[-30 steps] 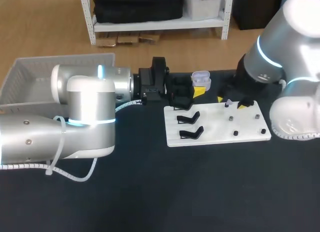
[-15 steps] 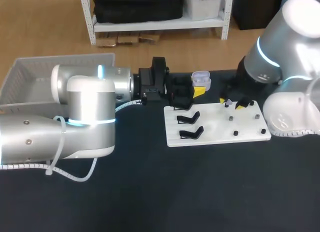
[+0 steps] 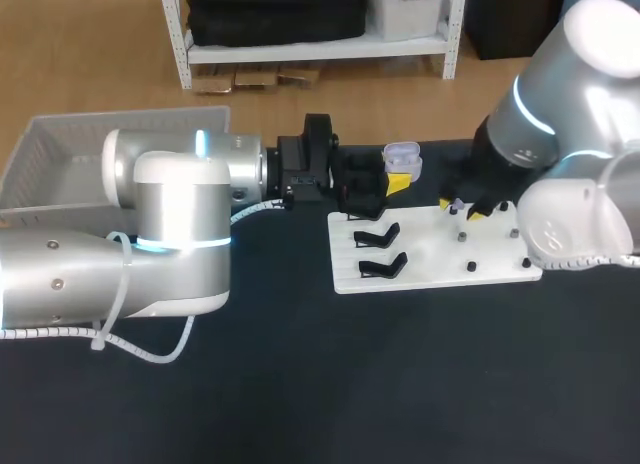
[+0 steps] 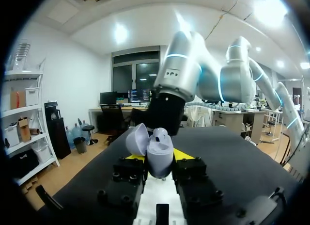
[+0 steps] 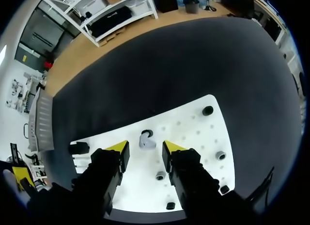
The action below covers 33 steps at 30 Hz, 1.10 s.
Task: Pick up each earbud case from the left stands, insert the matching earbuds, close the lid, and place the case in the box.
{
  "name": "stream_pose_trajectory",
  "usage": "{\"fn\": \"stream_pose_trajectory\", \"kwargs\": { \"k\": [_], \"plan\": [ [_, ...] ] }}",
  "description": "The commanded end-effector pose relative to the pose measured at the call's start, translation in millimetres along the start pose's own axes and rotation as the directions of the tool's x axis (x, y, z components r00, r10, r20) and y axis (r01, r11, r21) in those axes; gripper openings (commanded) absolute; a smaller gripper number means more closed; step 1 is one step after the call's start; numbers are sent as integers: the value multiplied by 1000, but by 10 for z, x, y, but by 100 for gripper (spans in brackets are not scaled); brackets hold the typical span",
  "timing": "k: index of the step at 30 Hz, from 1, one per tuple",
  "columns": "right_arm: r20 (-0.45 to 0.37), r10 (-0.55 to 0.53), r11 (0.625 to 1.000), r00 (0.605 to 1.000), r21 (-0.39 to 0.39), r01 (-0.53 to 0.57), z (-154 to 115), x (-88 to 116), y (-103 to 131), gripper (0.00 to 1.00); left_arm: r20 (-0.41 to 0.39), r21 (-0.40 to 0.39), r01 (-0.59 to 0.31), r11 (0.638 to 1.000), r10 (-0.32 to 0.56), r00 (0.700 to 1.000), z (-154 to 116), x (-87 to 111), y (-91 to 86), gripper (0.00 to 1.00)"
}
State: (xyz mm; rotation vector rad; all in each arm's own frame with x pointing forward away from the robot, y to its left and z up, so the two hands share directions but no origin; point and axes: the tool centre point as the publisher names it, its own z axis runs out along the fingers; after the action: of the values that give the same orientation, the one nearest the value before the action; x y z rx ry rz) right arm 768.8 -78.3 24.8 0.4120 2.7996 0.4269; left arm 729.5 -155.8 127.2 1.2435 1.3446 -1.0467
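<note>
Arms close on the white board [image 3: 430, 274] from opposite sides. My left arm [image 3: 170, 199] lies level, stretched straight out toward the board's far left corner. The left gripper [image 3: 392, 184] hangs just past that corner, off the table. Its fingers pinch one lavender earbud case [image 4: 160, 154] from both sides, with the lid tipped back open.

My right arm [image 3: 540, 114] bends down steeply over the board's far edge, wrist pointing at the board surface. The right gripper [image 5: 145, 148] has its fingers spread. One small lavender earbud [image 5: 145, 139] stands on the board between the two yellow tips, and neither tip appears to touch it.

Three black stands [image 3: 378, 234] sit on the board's left part, one behind the other, all bare. The right wrist view shows five short dark pegs [image 5: 221, 155] dotted over the board's right part, around the earbud. One grey box [image 3: 50, 144] stands well off to the board's left, behind the left arm.
</note>
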Motion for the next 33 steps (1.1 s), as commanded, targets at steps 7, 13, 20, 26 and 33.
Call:
{"fn": "stream_pose_trajectory", "kwargs": {
  "k": [7, 13, 20, 26, 33],
  "plan": [
    [-6, 0, 1000, 1000, 0, 0, 31, -67, 31, 36, 8, -10, -5, 1000, 5, 1000, -1, 15, -22, 0],
    [-9, 6, 1000, 1000, 5, -6, 48, -58, 21, 31, 8, -10, -5, 1000, 5, 1000, -1, 15, -22, 0],
    [-10, 10, 1000, 1000, 15, -10, 41, -37, -14, 31, 8, -10, -5, 1000, 5, 1000, -1, 15, -22, 0],
    [-12, 11, 1000, 1000, 20, -10, 28, -21, -26, 27, 8, -10, -5, 1000, 5, 1000, -1, 15, -22, 0],
    [-12, 10, 1000, 1000, 22, -10, 39, -35, -3, 20, 8, -10, -5, 1000, 5, 1000, -1, 15, -22, 0]
  ]
}}
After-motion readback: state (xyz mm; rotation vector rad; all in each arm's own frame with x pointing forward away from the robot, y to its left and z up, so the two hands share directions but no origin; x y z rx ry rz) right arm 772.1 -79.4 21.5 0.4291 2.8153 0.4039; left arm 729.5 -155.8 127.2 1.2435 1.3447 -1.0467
